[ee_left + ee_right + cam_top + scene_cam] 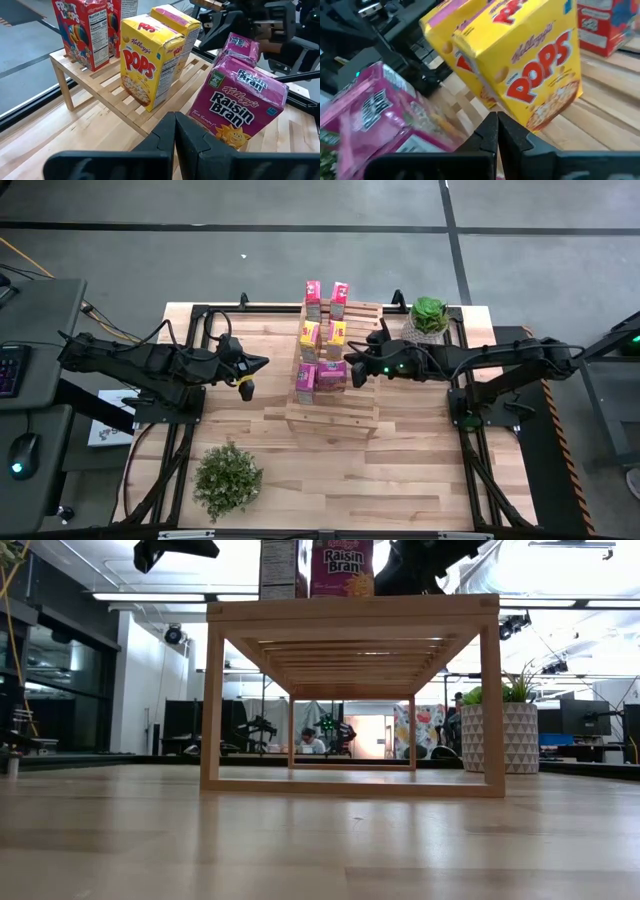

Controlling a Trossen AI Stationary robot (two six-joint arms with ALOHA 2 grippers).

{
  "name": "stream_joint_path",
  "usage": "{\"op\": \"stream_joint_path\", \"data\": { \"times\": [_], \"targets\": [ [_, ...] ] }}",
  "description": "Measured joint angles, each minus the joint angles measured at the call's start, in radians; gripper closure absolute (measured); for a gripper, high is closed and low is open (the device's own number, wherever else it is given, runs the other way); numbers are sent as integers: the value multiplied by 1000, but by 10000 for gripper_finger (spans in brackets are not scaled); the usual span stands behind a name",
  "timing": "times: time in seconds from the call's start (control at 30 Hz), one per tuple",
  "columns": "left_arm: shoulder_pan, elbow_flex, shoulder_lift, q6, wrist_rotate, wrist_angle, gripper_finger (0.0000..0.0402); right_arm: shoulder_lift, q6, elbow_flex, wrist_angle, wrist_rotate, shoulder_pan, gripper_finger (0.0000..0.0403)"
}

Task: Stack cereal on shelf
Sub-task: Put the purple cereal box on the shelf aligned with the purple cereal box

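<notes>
The light-wood slatted shelf [332, 395] stands mid-table, also seen in the low view [350, 690]. On it stand two red boxes [326, 298] at the far end, two yellow Pops boxes [323, 334] in the middle and two magenta Raisin Bran boxes [320, 374] nearest. My left gripper [248, 372] is shut, hovering left of the shelf, apart from the boxes [175, 134]. My right gripper [351, 370] is shut right beside the right magenta box [375, 120], which looks tilted. My right gripper's shut fingers [487, 135] come level from the table's right, close by the right magenta box's side [342, 372]. I cannot tell whether they touch it.
A potted plant [430, 316] in a patterned white pot [500, 735] stands just right of the shelf's far end. A bushy plant [228, 478] sits near the table's near-left corner. Bare planks lie in front of the shelf. A person sits in the room behind [308, 740].
</notes>
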Motion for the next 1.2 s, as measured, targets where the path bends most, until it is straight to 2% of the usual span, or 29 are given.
{"op": "stream_joint_path", "data": {
  "times": [0.37,0.87,1.2],
  "targets": [
    [0,0,0,0,0,0,401,0,10,0,-1,-83,7,403],
    [0,0,0,0,0,0,401,0,63,1,-2,-63,81,403],
    [0,0,0,0,0,0,401,-1,109,1,-26,-55,82,403]
  ]
}}
